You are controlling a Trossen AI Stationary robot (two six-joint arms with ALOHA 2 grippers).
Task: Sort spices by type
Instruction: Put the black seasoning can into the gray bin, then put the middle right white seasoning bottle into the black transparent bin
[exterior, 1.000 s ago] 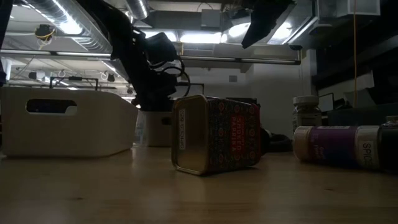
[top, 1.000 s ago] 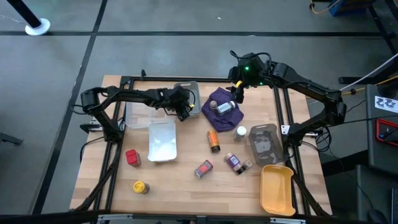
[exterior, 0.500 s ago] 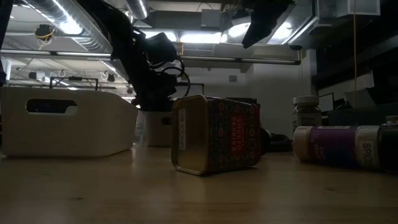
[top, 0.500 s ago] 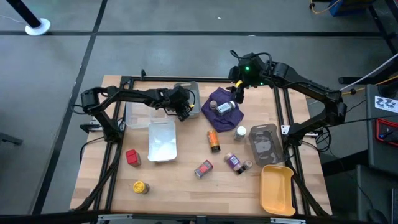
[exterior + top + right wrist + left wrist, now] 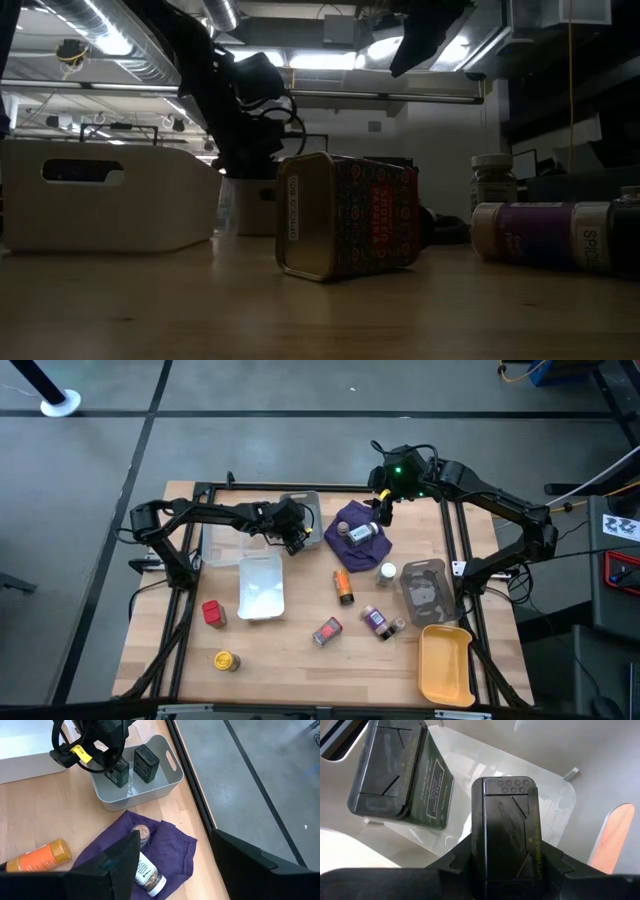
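Note:
My left gripper [image 5: 293,538] is shut on a dark grey spice tin [image 5: 506,825] inside the grey tray [image 5: 156,789], reaching down from the table's left. A second dark tin [image 5: 395,772] lies beside it in the tray. My right gripper [image 5: 175,860] hangs open high over the purple cloth [image 5: 352,520], touching nothing. A jar [image 5: 147,874] lies on that cloth. Loose on the wood are an orange jar [image 5: 343,585], a white-capped jar [image 5: 386,572], a purple-labelled jar [image 5: 378,622], a patterned tin [image 5: 350,228], a red tin [image 5: 213,613] and a yellow jar [image 5: 226,660]. My left gripper pinches the dark tin by its two broad sides [image 5: 479,845], one finger on each. The fingers slant down from the table's left and lie along the tin's length. The tin's capped end with the holes [image 5: 511,783] faces up toward the wrist.
A clear tray [image 5: 258,585] lies at the back left and a white bin [image 5: 215,540] sits at the left. At the right stand another clear tray [image 5: 425,590] and a yellow tray [image 5: 445,663]. Bare wood shows along the near edge.

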